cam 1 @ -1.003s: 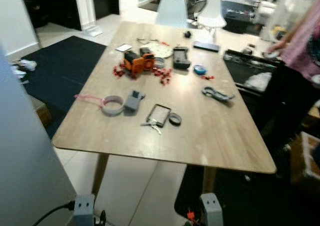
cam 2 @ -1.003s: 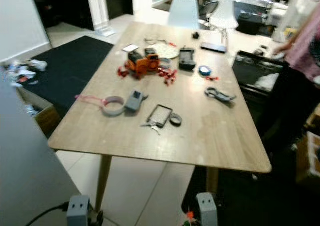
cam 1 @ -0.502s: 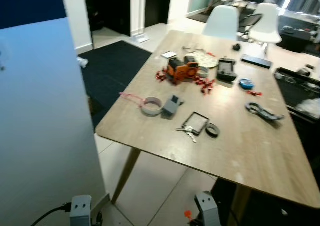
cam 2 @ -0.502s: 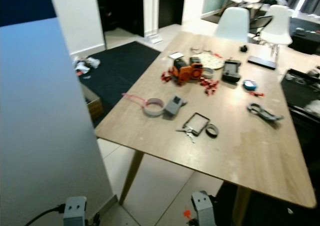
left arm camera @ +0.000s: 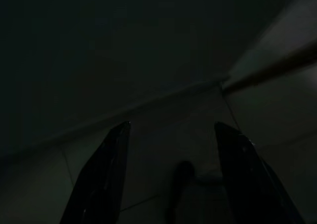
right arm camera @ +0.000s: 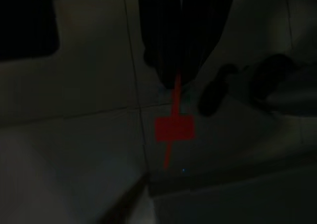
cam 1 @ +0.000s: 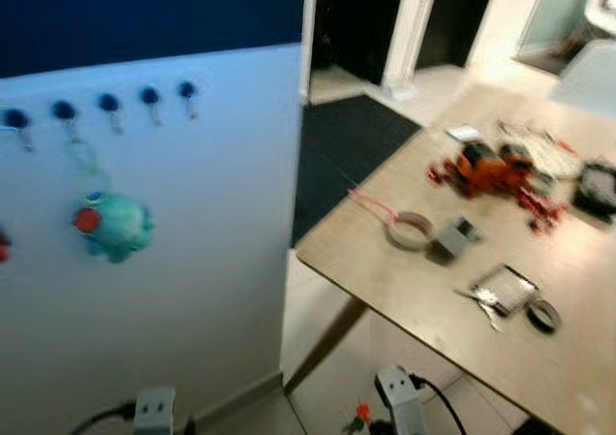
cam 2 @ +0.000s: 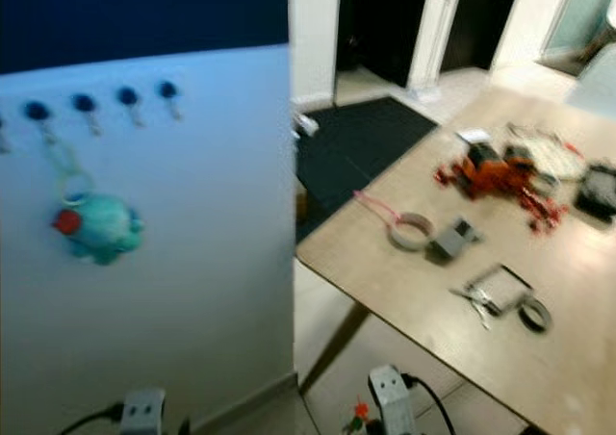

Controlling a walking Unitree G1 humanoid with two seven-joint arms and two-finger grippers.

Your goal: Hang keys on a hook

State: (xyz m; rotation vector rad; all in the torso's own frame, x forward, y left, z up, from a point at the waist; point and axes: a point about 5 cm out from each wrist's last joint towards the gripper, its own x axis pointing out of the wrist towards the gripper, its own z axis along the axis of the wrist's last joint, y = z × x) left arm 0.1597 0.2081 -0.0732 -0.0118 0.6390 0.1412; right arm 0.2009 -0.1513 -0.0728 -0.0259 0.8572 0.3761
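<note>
From my left eye, a pale wall panel (cam 1: pixel 192 262) carries a row of 5 blue hooks (cam 1: pixel 108 102) near its top edge, with a teal plush keyring (cam 1: pixel 113 225) hanging below them. Beside the panel, across a strip of floor, stands a wooden table (cam 1: pixel 385 271). On it, the keys (cam 1: pixel 484 307) lie touching a small dark-framed card (cam 1: pixel 507 289), with a black ring (cam 1: pixel 544 315) just beside that. Further along the table from the keys sit a roll of grey tape (cam 1: pixel 411 231), a grey block (cam 1: pixel 452 239) and an orange toy (cam 1: pixel 486 168) among red scraps. The picture is blurred.

My right eye gives the same scene; it also shows a box (cam 2: pixel 301 200) on the floor past the panel's edge.

My left wrist view is very dark. My left gripper (left arm camera: pixel 171 177) hangs over tiled floor with its 2 fingers (left arm camera: pixel 106 174) spread wide and nothing between them.

My right wrist view is dark too. My right gripper (right arm camera: pixel 181 75) hangs over the floor with its fingers pressed close together, and a red tag (right arm camera: pixel 173 129) hangs from them. I cannot tell whether the keys themselves are there.
</note>
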